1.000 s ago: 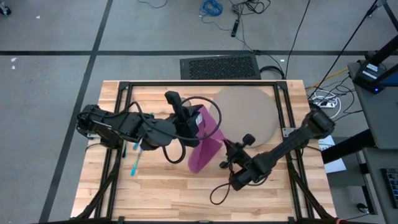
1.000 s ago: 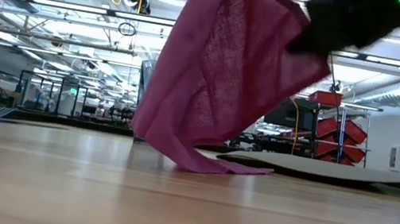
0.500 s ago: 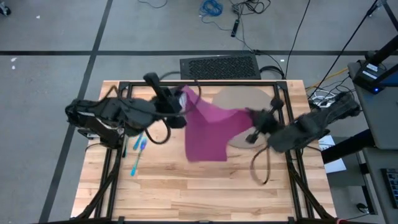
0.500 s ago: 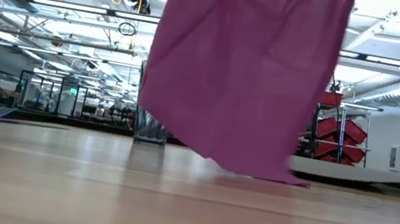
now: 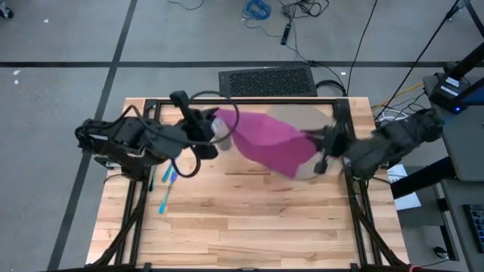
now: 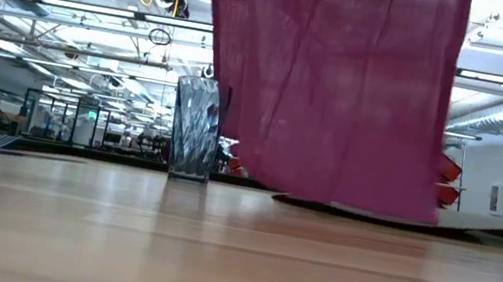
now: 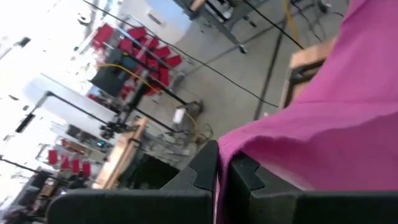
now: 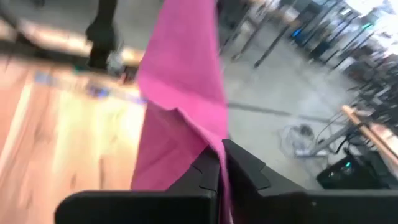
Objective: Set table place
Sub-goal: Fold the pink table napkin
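1. Both arms are up, and the purple napkin (image 5: 268, 142) hangs stretched between them, over the far half of the table (image 5: 249, 227).
2. Left end effector (image 5: 215, 130): its fingers are pressed together on one corner of the cloth, and its wrist view shows the fabric running straight into the closed tips.
3. Right end effector (image 5: 321, 147): likewise pinched tight on the opposite corner, at the mat's right-hand side.
4. The napkin's long axis runs from one arm across to the other, and the sheet covers most of the round mat (image 5: 302, 115), which peeks out along its far, right and near edges.
5. From table height the cloth (image 6: 332, 83) drapes like a curtain, its lower hem seemingly just above the mat (image 6: 481, 227); whether it touches, I cannot tell.
6. The clear glass (image 6: 194, 130) stands upright to the left of the mat, near the left arm (close enough to get knocked, I'd say).
7. The blue cutlery (image 5: 168, 185) lies farther left of the mat, under the left arm and well apart from the cloth.
8. My read: the napkin sits between the arms, neither one nearer, so any lowering beside the mat needs both moving together to keep it taut.
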